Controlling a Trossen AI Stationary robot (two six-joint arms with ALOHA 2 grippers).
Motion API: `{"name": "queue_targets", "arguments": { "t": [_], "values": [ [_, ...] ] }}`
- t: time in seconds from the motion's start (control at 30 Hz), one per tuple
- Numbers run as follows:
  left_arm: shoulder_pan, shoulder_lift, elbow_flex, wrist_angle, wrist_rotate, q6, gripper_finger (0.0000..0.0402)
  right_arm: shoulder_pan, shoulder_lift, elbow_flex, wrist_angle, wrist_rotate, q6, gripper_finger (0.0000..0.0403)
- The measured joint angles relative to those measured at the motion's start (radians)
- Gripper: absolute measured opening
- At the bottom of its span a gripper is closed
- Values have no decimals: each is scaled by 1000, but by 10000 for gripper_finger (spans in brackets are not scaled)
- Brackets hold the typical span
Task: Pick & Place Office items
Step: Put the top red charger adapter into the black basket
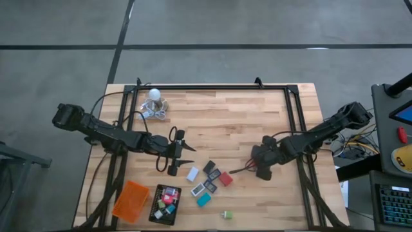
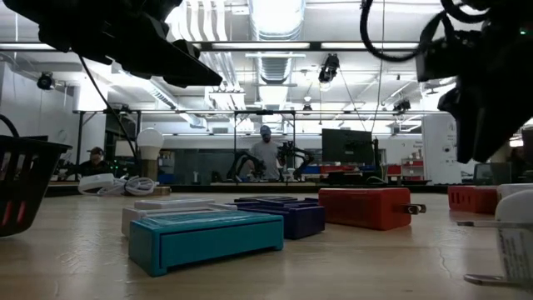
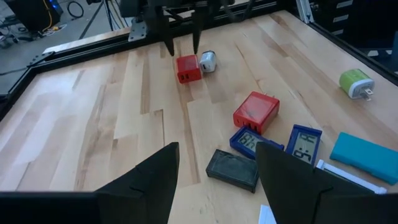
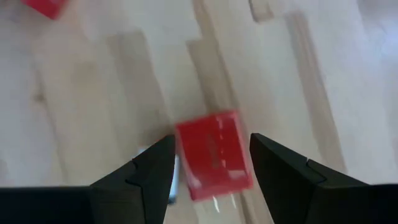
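Note:
Office items lie loose on the wooden table: two white pieces (image 1: pixel 193 173), a black one (image 3: pixel 233 169), two purple ones (image 3: pixel 250 142), a red charger (image 3: pixel 256 111), a teal block (image 3: pixel 365 155) and a green plug (image 3: pixel 356 82). Farther right, a small red block (image 3: pixel 188 68) lies flat beside a white plug (image 3: pixel 208 60). My right gripper (image 4: pixel 211 146) points down over this red block, open, one finger on each side of it; I see no plain touch. My left gripper (image 3: pixel 217 152) hovers open left of the pile, with nothing between its fingers.
An orange tray (image 1: pixel 131 200) and a black tray (image 1: pixel 154 216) holding several small pieces stand at the near left. A white bulb with a coiled cord (image 1: pixel 154 95) sits at the far left. Bare wood lies across the table's far half.

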Motion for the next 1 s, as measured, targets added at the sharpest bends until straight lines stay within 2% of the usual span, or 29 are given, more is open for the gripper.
{"name": "queue_targets", "arguments": {
  "t": [0.2, 0.53, 0.8, 1.0],
  "values": [
    [0, 0, 0, 0, 0, 0, 216, 0, 2, -3, 33, 65, -12, 203],
    [0, 0, 0, 0, 0, 0, 216, 0, 2, -56, 58, 48, 5, 203],
    [0, 0, 0, 0, 0, 0, 216, 0, 8, -134, 253, -21, 7, 203],
    [0, 0, 0, -1, 0, 0, 216, 1, 34, -146, 261, 41, -5, 203]
  ]
}}
